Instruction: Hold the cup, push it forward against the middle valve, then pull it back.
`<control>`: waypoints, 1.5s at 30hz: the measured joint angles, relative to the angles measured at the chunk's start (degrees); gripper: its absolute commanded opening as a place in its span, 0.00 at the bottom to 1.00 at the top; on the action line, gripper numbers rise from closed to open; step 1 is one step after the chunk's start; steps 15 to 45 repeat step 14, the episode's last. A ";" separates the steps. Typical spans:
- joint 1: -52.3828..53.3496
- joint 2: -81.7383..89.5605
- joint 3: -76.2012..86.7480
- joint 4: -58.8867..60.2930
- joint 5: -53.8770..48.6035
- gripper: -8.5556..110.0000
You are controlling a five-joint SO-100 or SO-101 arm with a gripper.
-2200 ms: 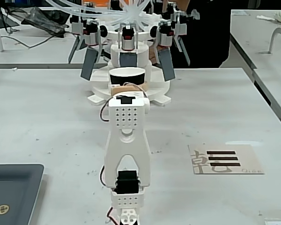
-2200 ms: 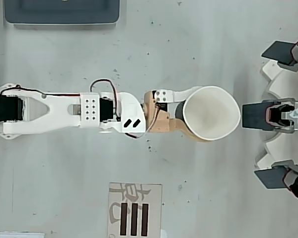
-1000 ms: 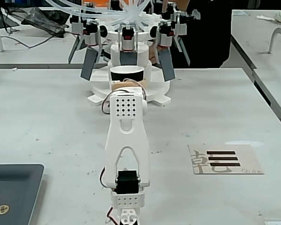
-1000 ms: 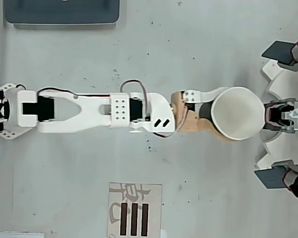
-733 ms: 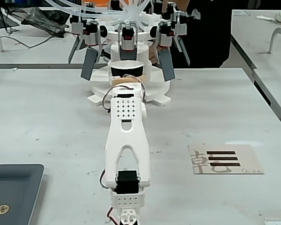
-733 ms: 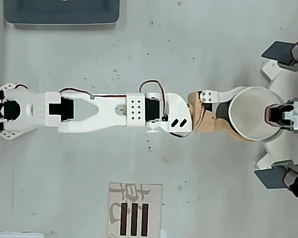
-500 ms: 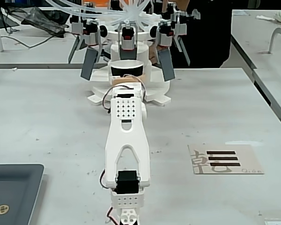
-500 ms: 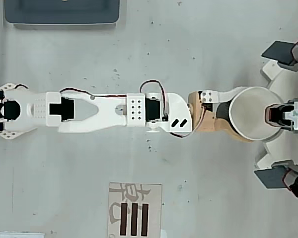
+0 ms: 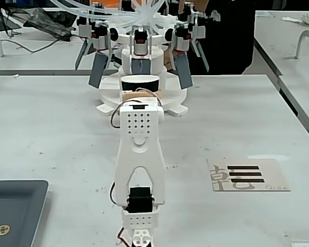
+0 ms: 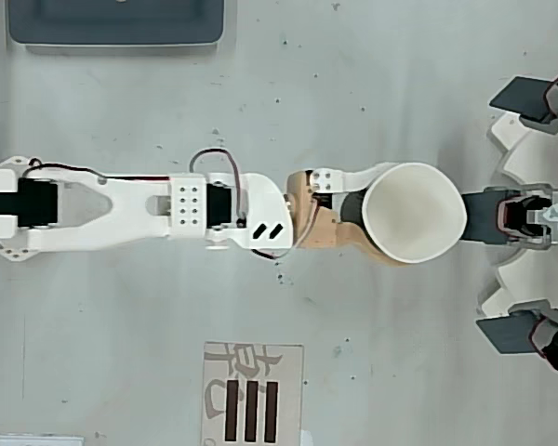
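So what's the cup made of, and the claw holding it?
The cup looks like paper or thin plastic: a matte white inside, a thin rim and a black outer wall. I can't tell which. The claw looks like 3D-printed plastic, with one white finger and one tan finger, both dull rather than shiny.
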 measured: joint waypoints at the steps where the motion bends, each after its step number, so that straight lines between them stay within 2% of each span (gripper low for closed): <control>1: 0.00 1.32 1.49 -0.44 0.00 0.11; 45: 0.00 4.48 4.75 -2.37 0.00 0.11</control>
